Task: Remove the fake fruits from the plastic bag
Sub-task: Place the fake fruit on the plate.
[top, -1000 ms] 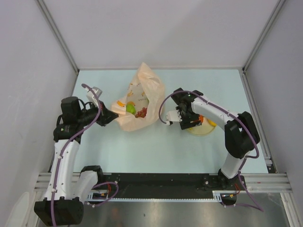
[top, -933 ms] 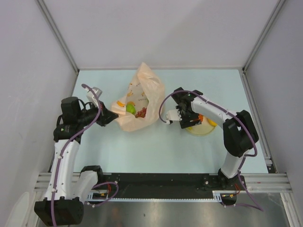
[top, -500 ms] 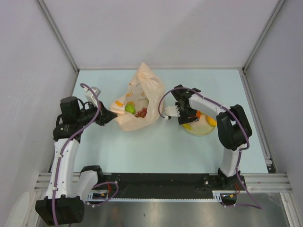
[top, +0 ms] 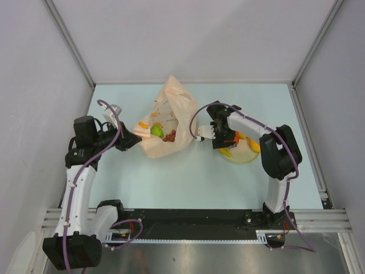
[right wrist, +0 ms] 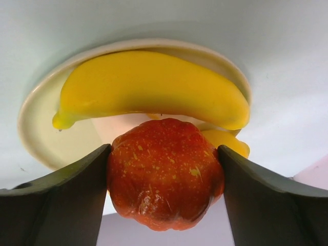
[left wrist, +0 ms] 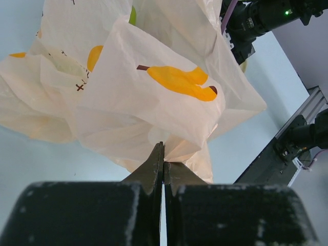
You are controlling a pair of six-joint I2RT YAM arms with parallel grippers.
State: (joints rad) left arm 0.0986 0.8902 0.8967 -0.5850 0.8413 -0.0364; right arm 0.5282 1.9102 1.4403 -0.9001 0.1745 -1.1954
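**A:** Top external first: where is everything lying?

**B:** The bag (top: 174, 105) is lying mid-bench (top: 188, 177), with a green apple (top: 157, 131) and grapes (top: 170, 136) showing inside it. The left pincer (top: 136, 140) is pinching the bag's left edge. The right pincer (top: 223, 140) is hanging over the left rim of the plate (top: 242, 162), just right of the bag.

**A:** And the left wrist?

**B:** Its jaws are pressing shut on a fold of the bag, which is spreading away ahead of them.

**A:** The right wrist?

**B:** That pincer is gripping a red fruit (right wrist: 165, 171), jaws standing wide around it. The plate is lying ahead and below. A banana (right wrist: 154, 97) is stretching across it from side to side, and a second yellow fruit (right wrist: 228, 141) is peeking out at the right.

**A:** So where is the room for setting it down?

**B:** I'm judging that the bare patch in front of the banana is offering it, though the rim is running close. For the apple and grapes, the left arm is sitting nearer, but the right is the only one not holding the bag.
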